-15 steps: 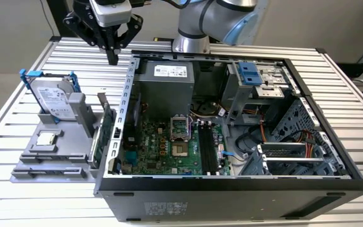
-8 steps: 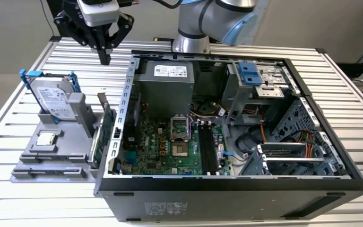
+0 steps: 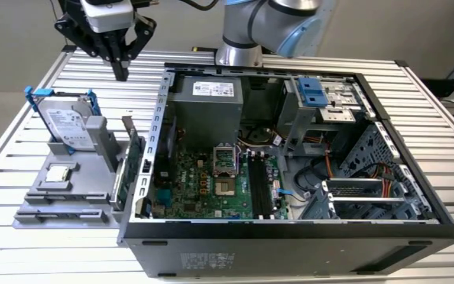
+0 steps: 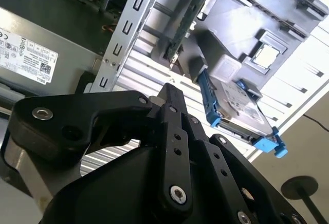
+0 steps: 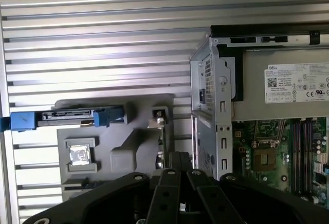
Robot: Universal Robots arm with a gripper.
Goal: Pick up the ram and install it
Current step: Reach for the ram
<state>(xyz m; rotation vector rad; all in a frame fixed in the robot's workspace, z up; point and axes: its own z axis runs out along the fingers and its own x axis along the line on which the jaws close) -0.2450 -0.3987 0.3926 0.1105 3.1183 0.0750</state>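
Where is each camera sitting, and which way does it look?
Exterior view: off the arm, high up, looking down on the open black computer case, grey plastic parts holder, grey robot arm and black gripper.
First wrist view: on the wrist, looking straight down past the gripper at holder and case corner.
Second wrist view: on the wrist, slanting past the gripper toward the holder.
All share the blue-framed silver hard drive.

Place: robot lab | slatted aluminium table (image 3: 49, 257) | open computer case (image 3: 290, 248)

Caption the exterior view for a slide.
The gripper hovers near the gray holder, where the ram stands on edge beside the open computer case.
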